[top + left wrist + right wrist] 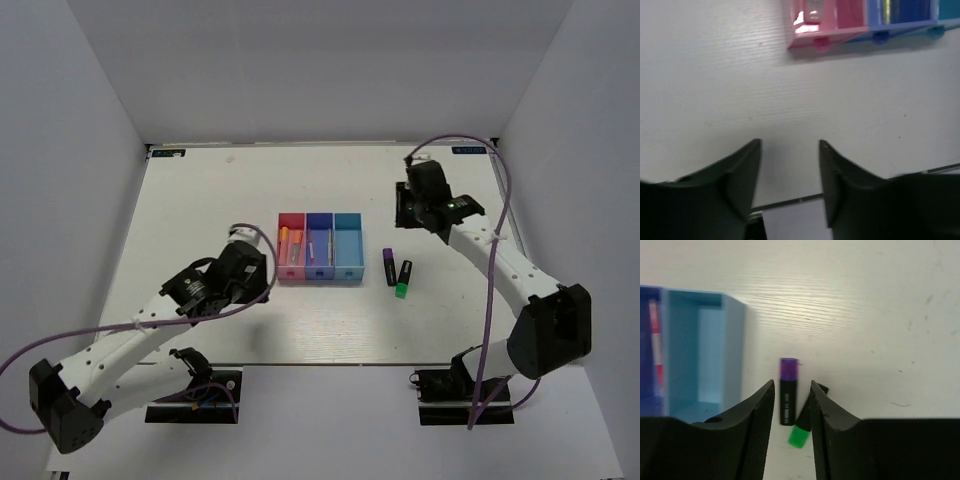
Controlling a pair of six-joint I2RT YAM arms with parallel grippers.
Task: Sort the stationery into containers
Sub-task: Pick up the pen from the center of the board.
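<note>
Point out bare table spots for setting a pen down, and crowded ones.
Bare: the table strip between the bins and back wall; the near strip between bins and front edge. Crowded: right of the light blue bin, where the purple highlighter and green-ended black pen lie close together.

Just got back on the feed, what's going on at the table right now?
Sorting is partway done. The pink-red bin holds two orange-capped pens, and the dark blue bin has at least one thin pen. The light blue bin looks empty. The purple highlighter and the black-and-green marker lie on the table beside it. The right gripper hovers over the purple highlighter, fingers open. The left gripper is open and empty near the pink-red bin.
</note>
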